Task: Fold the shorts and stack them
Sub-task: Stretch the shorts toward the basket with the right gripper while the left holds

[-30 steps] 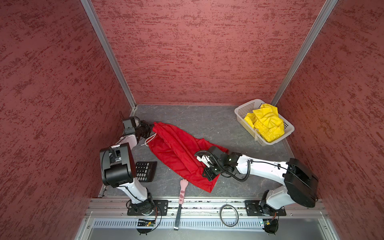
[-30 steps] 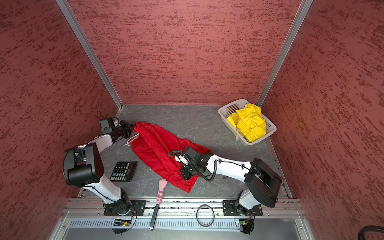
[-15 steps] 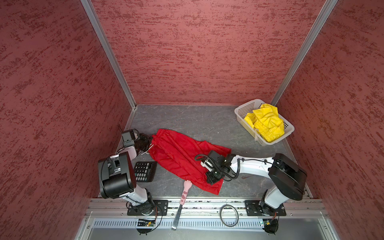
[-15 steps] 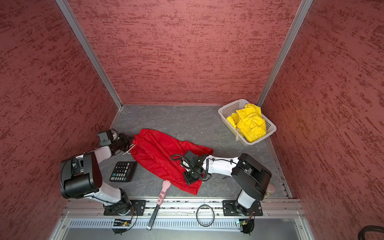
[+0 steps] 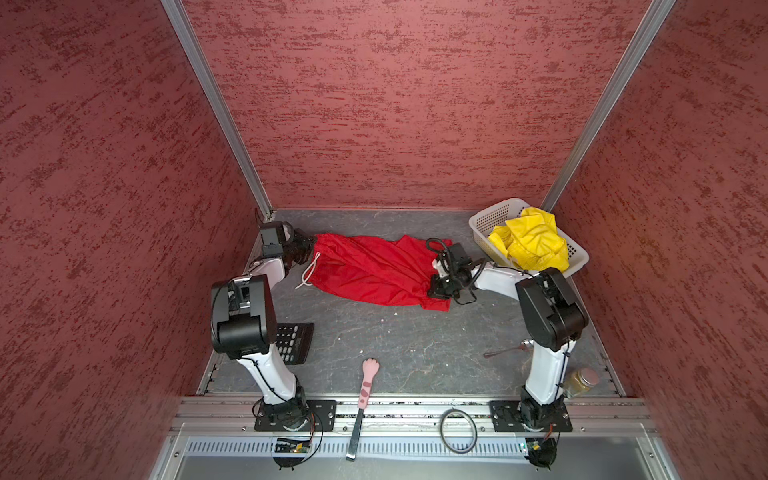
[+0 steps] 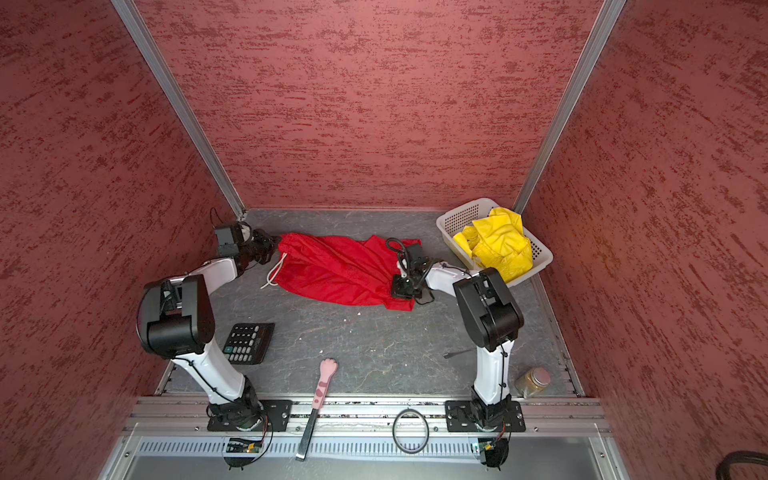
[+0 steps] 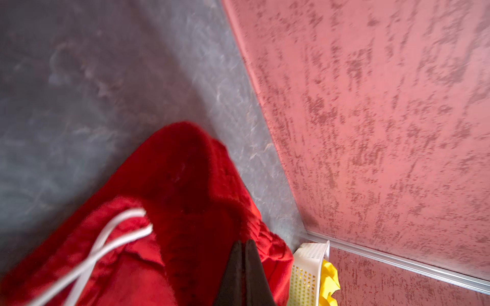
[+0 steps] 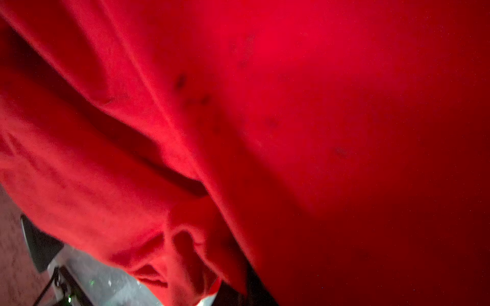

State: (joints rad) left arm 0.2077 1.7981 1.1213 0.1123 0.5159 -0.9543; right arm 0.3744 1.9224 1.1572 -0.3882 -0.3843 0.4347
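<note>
Red shorts [image 5: 374,270] stretched across the rear tabletop [image 5: 395,340]; left gripper [image 5: 308,249] pinched fully closed on the waistband end; right gripper [image 5: 434,289] closed on the leg end; yellow shorts [image 5: 532,245] heaped in white basket [image 5: 490,216], far right corner.

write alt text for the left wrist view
The fingers of the left gripper are shut on the red shorts at the waistband, white drawstring trailing beside them. Behind lie the grey table, a red wall and a white basket corner holding yellow shorts.
</note>
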